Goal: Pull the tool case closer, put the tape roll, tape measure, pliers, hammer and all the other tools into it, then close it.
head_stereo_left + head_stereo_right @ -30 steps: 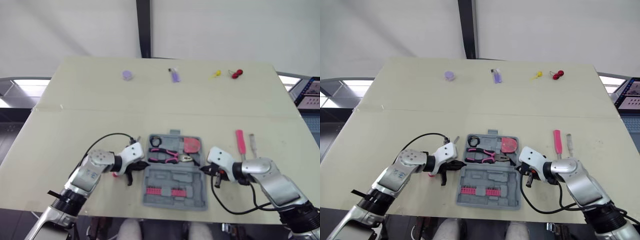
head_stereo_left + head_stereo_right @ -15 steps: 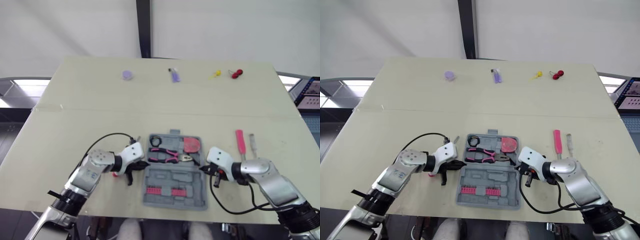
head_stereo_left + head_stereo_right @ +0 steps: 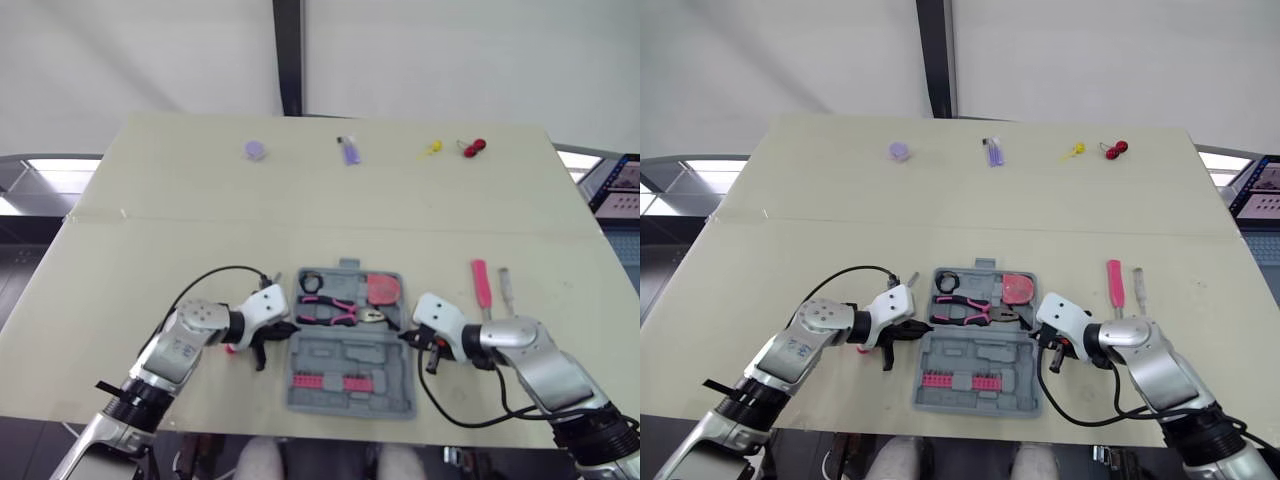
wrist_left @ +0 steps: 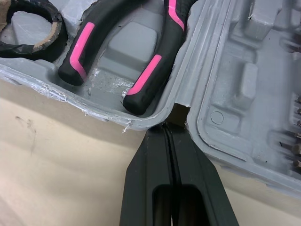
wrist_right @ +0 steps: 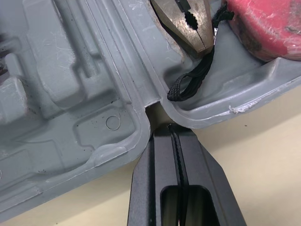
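Currently the tool case (image 3: pixel 347 352) lies open on the table (image 3: pixel 180 230), at the lower centre of the head view. Its upper half holds the tape roll (image 4: pixel 54 23) at left, the pliers (image 3: pixel 335 312) in the middle and the red tape measure (image 3: pixel 383 290) at right. The left gripper (image 4: pixel 168 129) is closed, empty, tips at the hinge notch on the case's left edge. The right gripper (image 5: pixel 173 129) is likewise closed and empty at the right-edge notch. A pink-handled screwdriver (image 3: pixel 480 283) and a grey tool (image 3: pixel 506 285) lie on the table right of the case.
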Action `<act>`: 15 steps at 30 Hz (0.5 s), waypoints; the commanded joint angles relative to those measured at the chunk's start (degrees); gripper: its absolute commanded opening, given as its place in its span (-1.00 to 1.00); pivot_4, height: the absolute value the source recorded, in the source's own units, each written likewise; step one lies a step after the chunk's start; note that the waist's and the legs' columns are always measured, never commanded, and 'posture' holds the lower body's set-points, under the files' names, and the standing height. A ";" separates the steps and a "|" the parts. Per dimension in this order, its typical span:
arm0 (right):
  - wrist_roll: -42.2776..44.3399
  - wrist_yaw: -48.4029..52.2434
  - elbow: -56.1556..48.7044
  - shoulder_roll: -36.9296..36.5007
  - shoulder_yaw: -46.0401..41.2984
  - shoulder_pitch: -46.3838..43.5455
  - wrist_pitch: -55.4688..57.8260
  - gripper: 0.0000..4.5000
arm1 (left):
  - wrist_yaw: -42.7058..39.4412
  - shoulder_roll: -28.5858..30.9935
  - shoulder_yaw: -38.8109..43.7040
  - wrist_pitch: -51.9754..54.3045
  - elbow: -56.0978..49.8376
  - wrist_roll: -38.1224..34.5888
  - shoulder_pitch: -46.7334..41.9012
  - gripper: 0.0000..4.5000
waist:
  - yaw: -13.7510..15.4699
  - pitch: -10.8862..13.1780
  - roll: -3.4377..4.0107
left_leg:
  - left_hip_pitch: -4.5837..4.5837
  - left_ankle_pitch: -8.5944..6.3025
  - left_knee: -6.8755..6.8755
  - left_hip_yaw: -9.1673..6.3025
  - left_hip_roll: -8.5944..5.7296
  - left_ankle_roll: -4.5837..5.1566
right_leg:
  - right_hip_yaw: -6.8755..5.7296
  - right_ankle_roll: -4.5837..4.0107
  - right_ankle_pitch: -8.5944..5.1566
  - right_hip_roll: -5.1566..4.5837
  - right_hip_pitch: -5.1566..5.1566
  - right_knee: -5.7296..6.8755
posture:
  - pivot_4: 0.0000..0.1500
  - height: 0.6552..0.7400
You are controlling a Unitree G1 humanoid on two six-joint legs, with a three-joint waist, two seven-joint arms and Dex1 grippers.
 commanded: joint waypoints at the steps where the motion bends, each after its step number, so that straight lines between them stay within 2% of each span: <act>1: 0.58 0.09 -2.33 0.67 0.97 0.22 -0.83 -0.99 | -0.46 -1.13 -0.71 -1.51 -2.45 -0.55 -0.31 -1.00 | 0.00 0.00 0.00 | 0.00 0.00 0.00 0.00 0.00 0.00 | 0.00 0.00 0.00 0.00 0.00 0.00 | 1.00 1.00; 15: 0.04 -0.37 -1.96 1.36 1.16 -0.20 -0.87 -0.99 | -0.30 -1.48 -0.83 -1.61 -2.60 -0.41 -0.34 -1.00 | 0.00 0.00 0.00 | 0.00 0.00 0.00 0.00 0.00 0.00 | 0.00 0.00 0.00 0.00 0.01 0.00 | 1.00 1.00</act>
